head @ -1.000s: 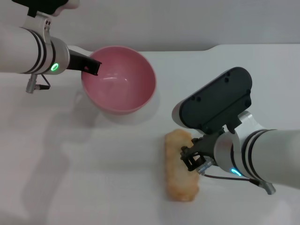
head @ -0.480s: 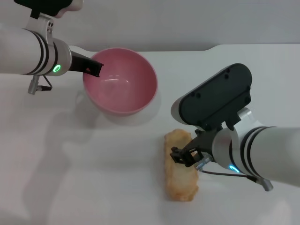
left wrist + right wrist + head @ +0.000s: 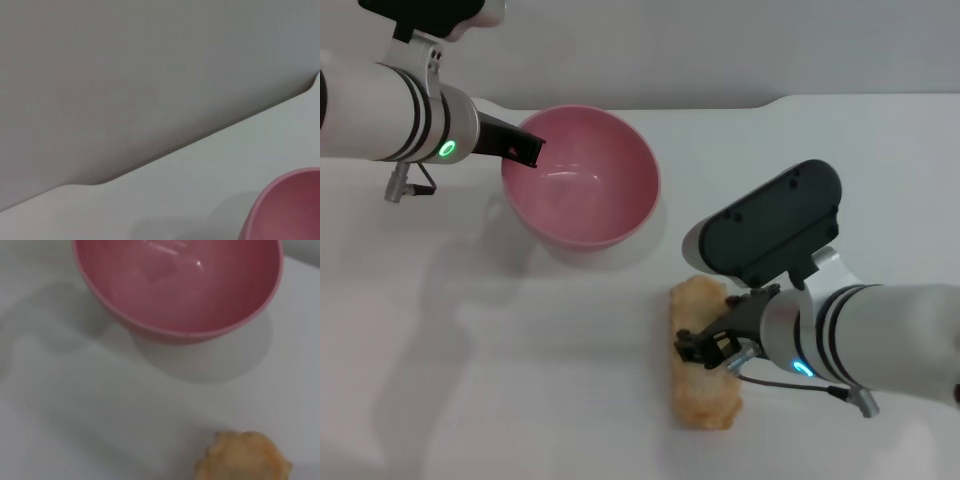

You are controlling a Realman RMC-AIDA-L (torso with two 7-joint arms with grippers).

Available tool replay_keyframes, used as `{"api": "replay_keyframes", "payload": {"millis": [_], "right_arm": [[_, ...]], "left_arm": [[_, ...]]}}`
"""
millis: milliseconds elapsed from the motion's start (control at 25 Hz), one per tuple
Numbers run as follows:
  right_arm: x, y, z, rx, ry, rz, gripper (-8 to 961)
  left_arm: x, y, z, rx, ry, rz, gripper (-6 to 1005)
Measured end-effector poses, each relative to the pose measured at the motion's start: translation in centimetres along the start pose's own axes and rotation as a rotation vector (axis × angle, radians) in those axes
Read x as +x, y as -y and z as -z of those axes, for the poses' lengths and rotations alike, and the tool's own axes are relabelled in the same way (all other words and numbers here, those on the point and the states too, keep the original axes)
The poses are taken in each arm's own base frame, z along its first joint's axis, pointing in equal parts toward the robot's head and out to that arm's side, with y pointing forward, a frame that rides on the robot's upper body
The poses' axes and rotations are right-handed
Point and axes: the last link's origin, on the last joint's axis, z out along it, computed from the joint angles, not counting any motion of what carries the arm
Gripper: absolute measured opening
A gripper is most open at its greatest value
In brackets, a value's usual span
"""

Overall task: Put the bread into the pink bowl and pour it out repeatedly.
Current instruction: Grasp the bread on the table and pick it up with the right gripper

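The pink bowl is at the back left of the white table, empty, its mouth tipped slightly toward me. My left gripper is shut on its left rim. The bowl's edge also shows in the left wrist view and fills the top of the right wrist view. The bread lies lengthwise on the table at front right; one end of the bread shows in the right wrist view. My right gripper hangs open right over the loaf's middle, its black fingers across the loaf's width.
The white table stretches bare at the front left. Its back edge meets a grey wall, with a step up at the back right.
My right gripper has moved left, from the loaf's right side to over its middle. The left gripper and bowl have drifted slightly right. The bread has stayed put.
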Motion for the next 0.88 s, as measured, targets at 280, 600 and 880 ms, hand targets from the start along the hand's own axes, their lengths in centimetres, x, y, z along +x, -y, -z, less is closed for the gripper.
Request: {"api": "replay_keyframes", "payload": {"millis": [280,600,880], "right_arm": [[0.5,0.3,-1.8,-0.027,-0.036,-0.026,682],[0.3,0.2,-0.9,0.015,-0.046,0.055,655],[0.1,0.3,-0.5,0.025,-0.046,0.068,550]], "left_arm": [[0.1,0.0,0.0,0.001,0.0,-0.002,41],[0.1,0.0,0.0,0.001,-0.002,-0.002,41],[0.2,0.0,0.1,0.001,-0.006,-0.003,41]]}}
